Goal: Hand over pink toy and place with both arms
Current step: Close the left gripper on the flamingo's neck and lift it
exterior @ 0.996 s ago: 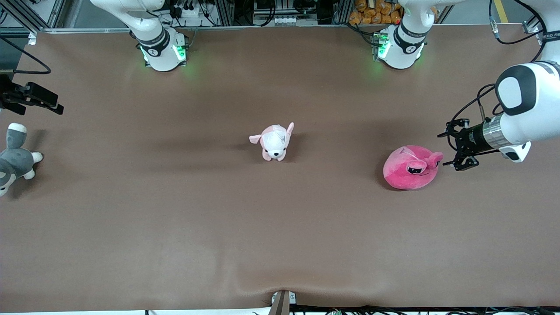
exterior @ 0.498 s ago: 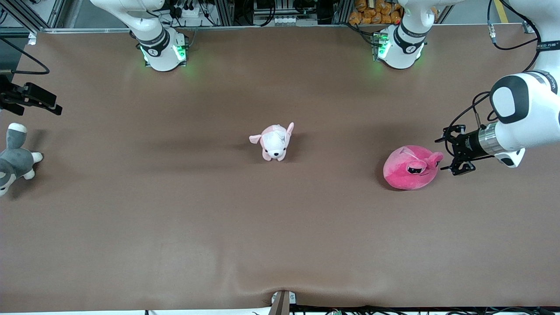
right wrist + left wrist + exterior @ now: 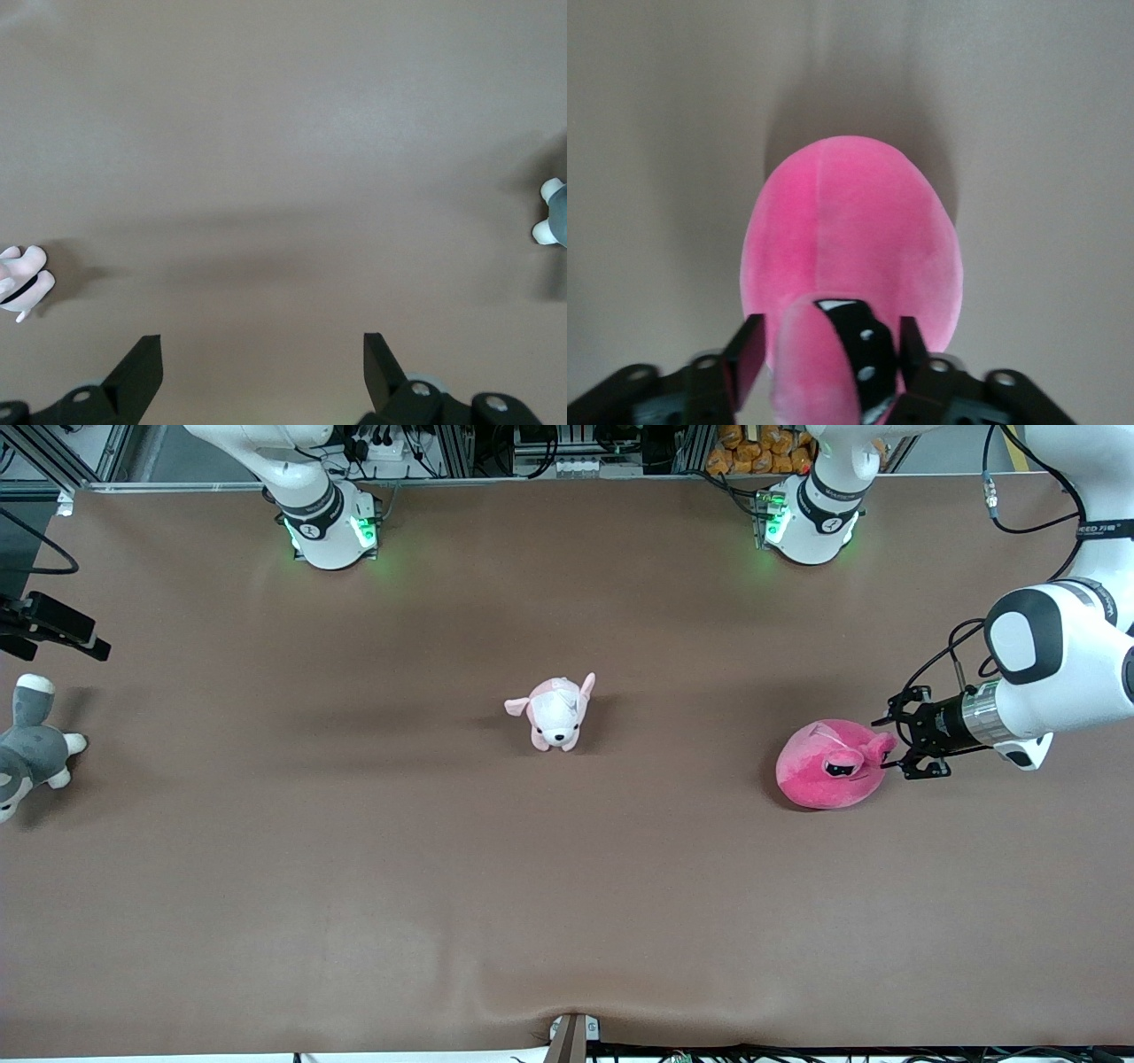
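Our left gripper straddles, fingers apart, the hot-pink round plush toy's ear; contact seems unclear. Our right gripper waits open near the grey-and-white plush animal; the pale pink-and-white puppy plush sits mid-table.

Bare table around pink toy

White arms, black cables, silver wrist bands

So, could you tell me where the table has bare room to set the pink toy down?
The broad strip of table nearer the front camera than every toy is bare. So is the stretch between the puppy plush and the grey-and-white plush. It is crowded only where the left gripper, fingers open, straddles the pink toy.
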You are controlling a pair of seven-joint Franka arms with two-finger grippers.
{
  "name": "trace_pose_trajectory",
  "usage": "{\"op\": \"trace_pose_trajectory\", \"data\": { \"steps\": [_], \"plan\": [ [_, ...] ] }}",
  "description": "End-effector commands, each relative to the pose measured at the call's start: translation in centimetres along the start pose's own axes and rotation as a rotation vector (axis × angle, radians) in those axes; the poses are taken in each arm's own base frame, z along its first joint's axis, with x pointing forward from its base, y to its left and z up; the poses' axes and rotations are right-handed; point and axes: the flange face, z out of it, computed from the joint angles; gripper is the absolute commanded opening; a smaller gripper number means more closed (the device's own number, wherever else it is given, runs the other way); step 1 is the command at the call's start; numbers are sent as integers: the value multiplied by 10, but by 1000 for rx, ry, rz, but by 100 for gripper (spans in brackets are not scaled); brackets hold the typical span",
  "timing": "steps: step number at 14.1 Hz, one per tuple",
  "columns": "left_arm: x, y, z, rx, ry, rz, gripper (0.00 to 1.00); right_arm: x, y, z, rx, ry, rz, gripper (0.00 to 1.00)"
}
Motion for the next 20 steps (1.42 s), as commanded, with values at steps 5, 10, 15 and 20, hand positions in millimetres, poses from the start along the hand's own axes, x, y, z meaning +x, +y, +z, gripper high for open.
{"op": "trace_pose_trajectory", "data": {
  "steps": [5, 10, 15, 20],
  "plan": [
    [-27, 12, -6, -12, -14, 20, 0, 4, -36, 5, -69, -2, -76, 100],
    [-91, 0, -45, -16, -32, 135, 0, 3, -35, 6, -77, -9, -94, 100],
    [-172, -29, -132, 23, -40, 292, 0, 4, -34, 6, -77, -6, -91, 100],
    [-301, -69, -169, 17, -71, 332, 0, 5, -39, 8, -65, -13, -77, 100]
  ]
}}
